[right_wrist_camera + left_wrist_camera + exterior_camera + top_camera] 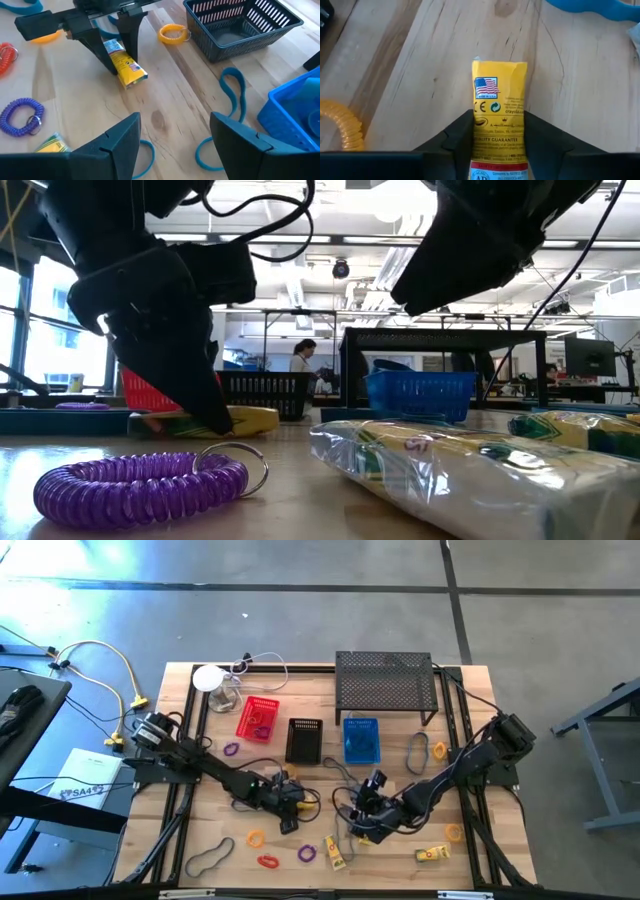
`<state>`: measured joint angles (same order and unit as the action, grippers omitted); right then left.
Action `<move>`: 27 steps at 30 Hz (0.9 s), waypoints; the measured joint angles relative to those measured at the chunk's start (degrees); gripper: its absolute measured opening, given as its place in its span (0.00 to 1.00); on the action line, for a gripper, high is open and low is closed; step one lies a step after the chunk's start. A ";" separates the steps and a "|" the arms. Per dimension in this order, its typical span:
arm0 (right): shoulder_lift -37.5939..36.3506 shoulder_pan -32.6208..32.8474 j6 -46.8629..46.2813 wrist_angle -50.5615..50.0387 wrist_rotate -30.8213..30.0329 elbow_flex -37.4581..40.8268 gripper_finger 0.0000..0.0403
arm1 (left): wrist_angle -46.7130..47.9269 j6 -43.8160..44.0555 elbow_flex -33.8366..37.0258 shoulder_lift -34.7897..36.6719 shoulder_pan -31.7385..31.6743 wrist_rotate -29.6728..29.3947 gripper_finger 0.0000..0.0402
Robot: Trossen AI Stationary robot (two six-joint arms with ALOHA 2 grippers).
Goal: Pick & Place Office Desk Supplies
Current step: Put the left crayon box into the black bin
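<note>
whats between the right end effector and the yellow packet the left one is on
Bare wood only. In the right wrist view, the table is clear between the open right end effector and the yellow packet, which the left end effector straddles.

On my left wrist feed, the yellow packet (499,115) carries readable print: a flag badge with "MADE IN U.S.A.", a "CE" mark, "crayola.com" along its right edge, and "QUALITY GUARANTEE" lower down. At the bottom edge I read "AP". Remaining fine print is too small for me to read.
</note>
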<state>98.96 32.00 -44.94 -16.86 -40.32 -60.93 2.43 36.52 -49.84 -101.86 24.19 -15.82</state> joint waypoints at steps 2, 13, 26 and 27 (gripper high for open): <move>0.00 -0.01 -0.01 0.02 -0.02 0.00 0.56 | 0.05 -0.89 -0.02 0.02 -0.18 0.08 0.31; 0.00 1.62 -1.57 0.70 0.00 0.00 0.56 | 0.75 -12.80 -0.87 6.88 -0.20 -3.78 0.21; 0.00 4.73 -7.79 0.83 -0.27 0.00 0.56 | 6.95 -26.08 -1.07 20.74 -3.43 -21.97 0.21; 0.00 5.06 -8.25 0.85 -0.36 0.00 0.56 | 8.02 -25.90 -1.07 20.64 -4.66 -21.85 0.21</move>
<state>98.96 37.06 -53.19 -16.01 -40.67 -60.93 10.45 10.63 -50.92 -81.22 19.52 -37.67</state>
